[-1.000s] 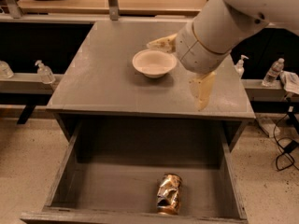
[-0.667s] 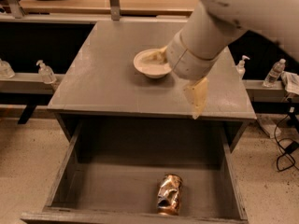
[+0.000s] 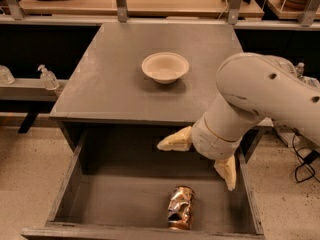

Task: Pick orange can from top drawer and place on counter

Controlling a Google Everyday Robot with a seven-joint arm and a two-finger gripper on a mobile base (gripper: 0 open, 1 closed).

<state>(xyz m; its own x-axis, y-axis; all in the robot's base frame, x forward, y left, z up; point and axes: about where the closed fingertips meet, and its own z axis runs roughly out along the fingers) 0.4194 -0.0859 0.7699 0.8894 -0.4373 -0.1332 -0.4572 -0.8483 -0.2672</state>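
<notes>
The orange can [image 3: 180,207], crushed and shiny orange-gold, lies near the front of the open top drawer [image 3: 70,184], right of centre. My gripper [image 3: 199,159] hangs over the drawer's right half, above and slightly right of the can, not touching it. Its two pale fingers [image 3: 174,141] are spread wide apart: one points left, the other [image 3: 227,172] points down. It holds nothing. The grey counter [image 3: 115,84] lies behind the drawer.
A white paper bowl [image 3: 165,67] stands on the counter. My white arm [image 3: 265,94] crosses the counter's right front corner. Clear bottles [image 3: 48,77] stand on a shelf at the left. Cables [image 3: 302,166] lie on the floor at the right.
My arm and gripper have moved down and forward from above the counter's right front to over the open drawer. The bowl now shows in full. The can has not moved.
</notes>
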